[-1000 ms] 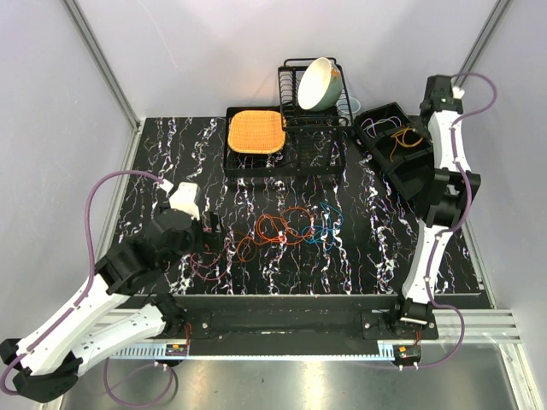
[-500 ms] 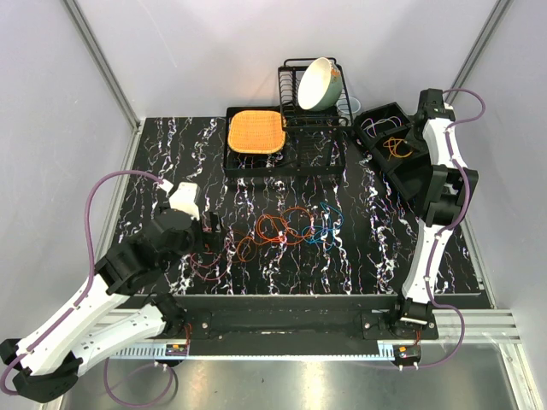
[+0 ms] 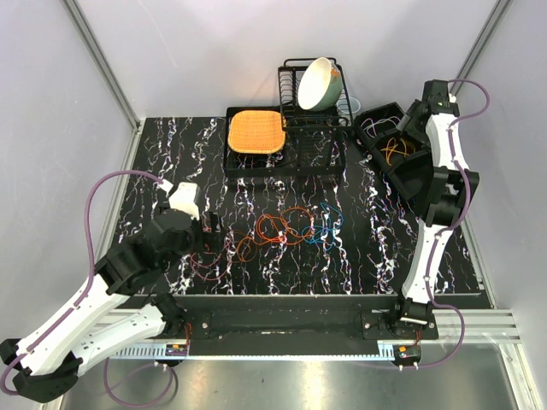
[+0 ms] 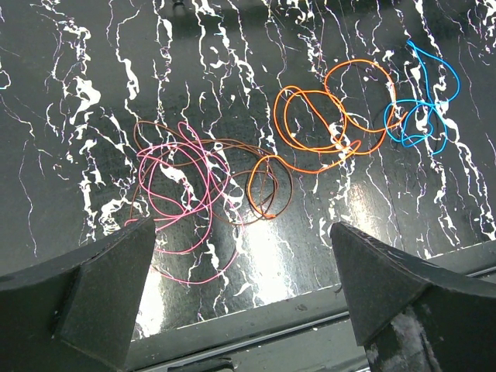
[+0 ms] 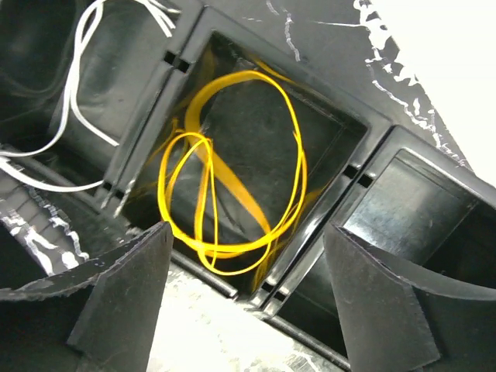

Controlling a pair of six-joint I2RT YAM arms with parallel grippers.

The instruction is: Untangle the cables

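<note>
Now the right gripper (image 5: 242, 310) gapes empty over a yellow cable (image 5: 232, 198) in the bin (image 5: 345, 182); the left gripper (image 4: 242, 302), open too, hangs above the table's (image 4: 77, 77) cables (image 4: 310, 93). Pinch one pink loop (image 4: 182, 174), lifting slowly.

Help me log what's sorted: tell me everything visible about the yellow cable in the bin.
The yellow cable is a thin, glossy wire coiled in a few overlapping loops. It lies loose on the floor of the middle compartment of the black divided bin, untouched by the open right gripper above it.
</note>
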